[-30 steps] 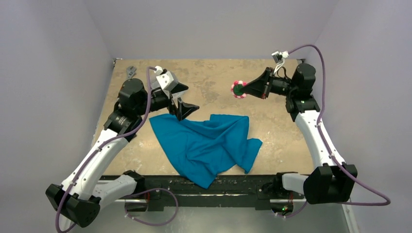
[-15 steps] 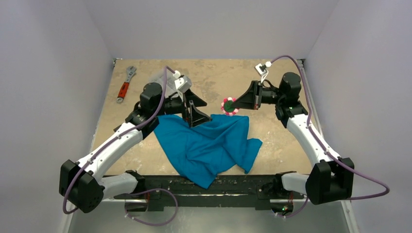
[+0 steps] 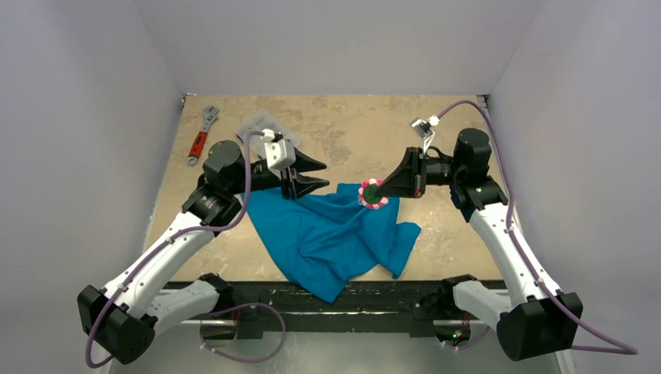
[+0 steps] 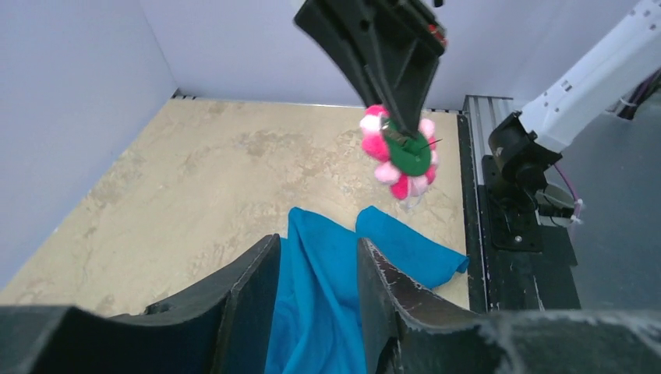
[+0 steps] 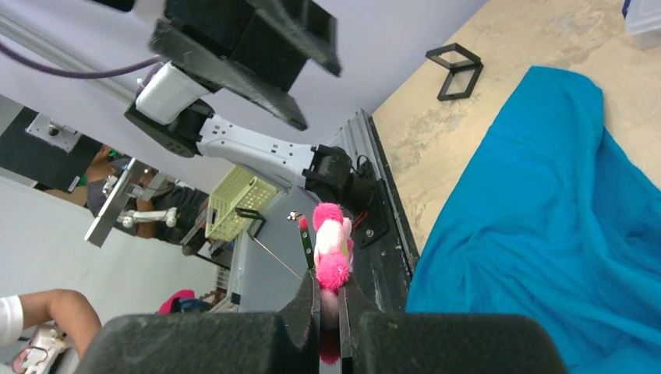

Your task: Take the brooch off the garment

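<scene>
Pink against teal: holding the brooch [image 5: 334, 245] pinched in the right pincer [image 5: 327, 300], seemingly free, high over the shirt [image 3: 335, 234] below. Closing the left pincer [image 4: 317, 248], empty, above the cloth. Could snag the cloth if dipped lower, or slip from so thin a grip.

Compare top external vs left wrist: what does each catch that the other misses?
Top external only: the wrench at far left, and the garment in full outline. Left wrist only: the thin pin wire on the green back of the brooch, and a close view of the gap between the fingers of the left pincer. Both: the right pincer shut on the brooch, and part of the garment.
</scene>
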